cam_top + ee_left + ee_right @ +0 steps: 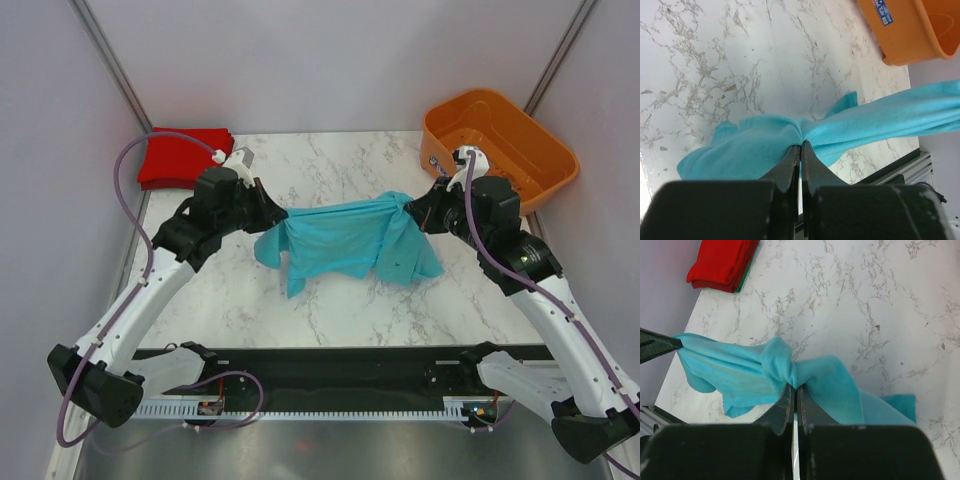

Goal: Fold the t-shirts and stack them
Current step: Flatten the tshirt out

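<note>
Marble table point(230, 290): teal t-shirt point(345, 240) stretched left-right, ends pinched by clamped left tool point(801, 145), right tool point(794, 387).

Matt, creased knit: teal-blue soft cloth t-shirt point(345, 240). Under it is the white grey-veined marble-look desk point(340, 310), smooth with a slight sheen. Left-back of the teal shirt: bright red folded cloth t-shirt point(180, 155), matt and soft. Right-back of it: orange slotted plastic basket point(510, 150), smooth, semi-gloss, with a glossy blue label point(881, 10). At the shirt's ends, left pincer point(800, 146) and right pincer point(793, 388): black, matt, plastic-looking.
</note>
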Controlling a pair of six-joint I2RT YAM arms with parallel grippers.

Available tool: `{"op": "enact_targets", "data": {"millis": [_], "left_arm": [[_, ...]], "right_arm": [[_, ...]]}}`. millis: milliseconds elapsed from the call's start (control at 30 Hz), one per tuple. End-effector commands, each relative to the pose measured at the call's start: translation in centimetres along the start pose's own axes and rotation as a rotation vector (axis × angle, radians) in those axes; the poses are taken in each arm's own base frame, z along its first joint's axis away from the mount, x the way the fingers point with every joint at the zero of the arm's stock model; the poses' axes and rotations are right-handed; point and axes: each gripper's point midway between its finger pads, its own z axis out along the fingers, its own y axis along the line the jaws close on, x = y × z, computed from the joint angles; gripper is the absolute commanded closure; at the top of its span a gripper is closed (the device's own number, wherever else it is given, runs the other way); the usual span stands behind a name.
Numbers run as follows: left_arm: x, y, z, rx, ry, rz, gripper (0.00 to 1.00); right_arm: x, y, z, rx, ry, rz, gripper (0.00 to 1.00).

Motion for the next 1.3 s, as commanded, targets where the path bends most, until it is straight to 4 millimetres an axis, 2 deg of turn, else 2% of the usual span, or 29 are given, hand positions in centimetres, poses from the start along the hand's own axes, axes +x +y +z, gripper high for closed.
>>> {"op": "enact_targets", "data": {"millis": [0,133,300,500,600,633,733,833,933,1033,1067,1133,1167,1233,1267], "left_arm": [[0.7,1.2,1.2,-0.02,0.042,0.043,0.98],[1.5,1.3,1.8,0.014,0.104,0.021,0.98],[1.4,2.1,1.5,-0.022,0.086,0.037,0.98],[2.8,3.0,1.7,-0.037,0.127,0.029,0.98],[3.1,3.7,1.6,-0.056,0.128,0.032,0.98],[3.1,3.8,1.5,-0.06,0.127,0.031,0.98],[2.8,4.3,1.1,-0.085,0.111,0.035,0.98],[2.8,4.6,0.7,-0.105,0.105,0.039,0.98],[3.3,5.0,0.9,-0.116,0.12,0.038,0.98],[3.9,5.6,1.0,-0.131,0.136,0.037,0.98],[4.1,5.7,1.1,-0.134,0.139,0.035,0.98],[4.5,6.0,1.1,-0.14,0.148,0.032,0.98],[4.7,6.1,1.2,-0.144,0.152,0.028,0.98],[5.2,6.6,1.3,-0.155,0.164,0.022,0.98],[5.9,7.2,1.6,-0.173,0.182,0.013,0.98]], "right_arm": [[-0.4,-1.1,0.7,0.057,-0.022,-0.007,1.0],[0.4,-1.7,1.9,0.077,0.022,-0.018,1.0],[0.8,-1.9,2.2,0.081,0.032,-0.034,1.0],[1.9,-2.2,2.3,0.083,0.058,-0.029,1.0],[1.8,-3.0,2.2,0.119,0.047,-0.04,0.93],[1.8,-3.3,2.2,0.133,0.045,-0.046,0.86],[1.7,-4.0,2.2,0.173,0.042,-0.054,0.76],[2.2,-5.0,2.4,0.214,0.049,-0.061,0.77],[2.7,-5.3,2.6,0.226,0.06,-0.061,0.8],[3.7,-5.5,2.7,0.224,0.082,-0.032,0.78],[4.3,-5.6,2.9,0.229,0.091,-0.008,0.77],[6.6,-6.4,3.2,0.258,0.127,0.07,0.7],[8.8,-7.3,3.5,0.279,0.167,0.097,0.69],[10.9,-7.7,3.8,0.291,0.189,0.188,0.69],[14.9,-8.5,4.0,0.295,0.232,0.29,0.7]]}}
